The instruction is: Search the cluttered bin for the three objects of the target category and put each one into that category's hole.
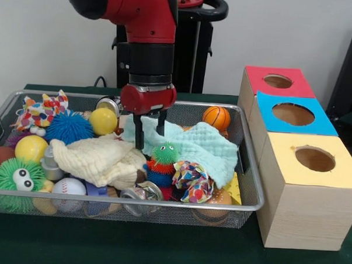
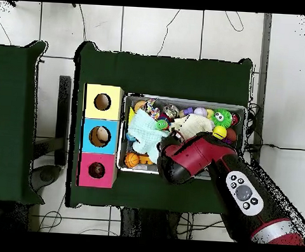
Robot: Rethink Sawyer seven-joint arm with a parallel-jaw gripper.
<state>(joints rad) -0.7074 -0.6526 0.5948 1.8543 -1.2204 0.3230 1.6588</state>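
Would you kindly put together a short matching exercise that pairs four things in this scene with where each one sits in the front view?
Things:
1. orange basketball
2. green fuzzy toy with googly eyes
3. red-topped box
4. gripper

Places:
A. at the near left corner of the bin
B. farthest from the camera in the row of three wooden boxes
C. over the light teal cloth in the middle of the bin, fingers open
D. at the far side of the bin, toward its right end

Pairs: 1-D, 2-A, 3-B, 4-C
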